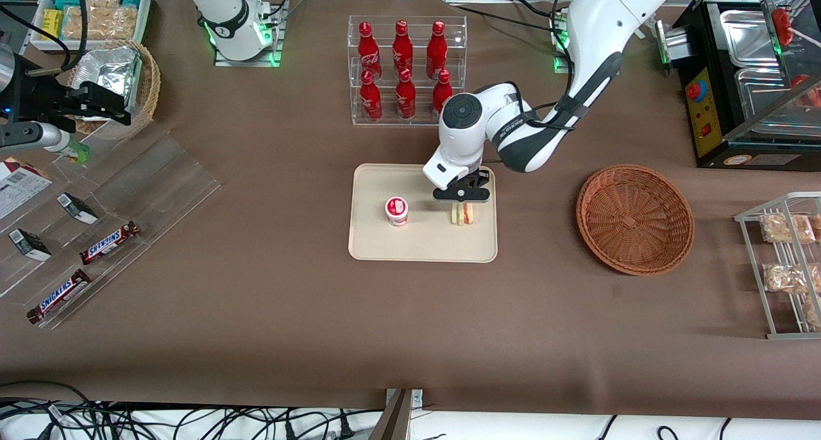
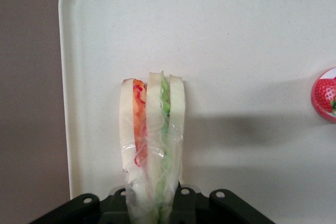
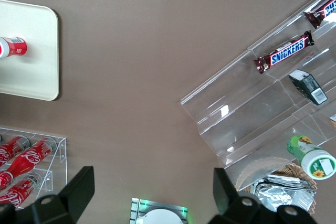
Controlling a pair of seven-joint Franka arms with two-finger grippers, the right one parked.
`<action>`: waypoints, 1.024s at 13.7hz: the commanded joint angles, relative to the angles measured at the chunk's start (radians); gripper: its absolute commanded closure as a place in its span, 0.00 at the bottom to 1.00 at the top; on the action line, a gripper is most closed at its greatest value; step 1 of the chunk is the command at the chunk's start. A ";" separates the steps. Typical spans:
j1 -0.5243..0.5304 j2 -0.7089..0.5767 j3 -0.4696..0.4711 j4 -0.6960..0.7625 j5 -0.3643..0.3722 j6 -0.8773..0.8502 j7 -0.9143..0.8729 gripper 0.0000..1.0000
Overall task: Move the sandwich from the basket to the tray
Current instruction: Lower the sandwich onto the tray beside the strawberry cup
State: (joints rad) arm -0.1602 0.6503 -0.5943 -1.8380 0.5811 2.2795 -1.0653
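The sandwich (image 1: 463, 213), a clear-wrapped wedge with red and green filling, stands on edge on the beige tray (image 1: 423, 244), near the tray's end that faces the basket. My gripper (image 1: 462, 203) sits directly over the sandwich and is shut on it. In the left wrist view the black fingers (image 2: 202, 205) press both sides of the sandwich (image 2: 152, 129), with the gripper (image 2: 153, 203) at its wrapped end and the tray (image 2: 252, 51) underneath. The round reddish-brown wicker basket (image 1: 635, 219) stands beside the tray, toward the working arm's end, with nothing in it.
A small cup with a strawberry lid (image 1: 397, 210) stands on the tray beside the sandwich. A clear rack of red cola bottles (image 1: 404, 68) is farther from the camera than the tray. A wire rack of snacks (image 1: 786, 267) stands past the basket. Snickers bars (image 1: 109, 242) lie toward the parked arm's end.
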 commanded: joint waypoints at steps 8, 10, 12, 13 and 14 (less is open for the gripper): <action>-0.025 0.029 0.005 0.040 0.074 -0.003 -0.082 0.00; -0.021 0.014 0.001 0.043 0.074 -0.012 -0.108 0.00; -0.012 -0.043 -0.001 0.051 0.056 -0.038 -0.148 0.00; -0.004 -0.075 -0.002 0.077 0.053 -0.088 -0.171 0.00; 0.005 -0.096 -0.004 0.109 0.022 -0.157 -0.180 0.00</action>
State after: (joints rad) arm -0.1663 0.6311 -0.5948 -1.7620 0.6245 2.2274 -1.2123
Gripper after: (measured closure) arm 0.004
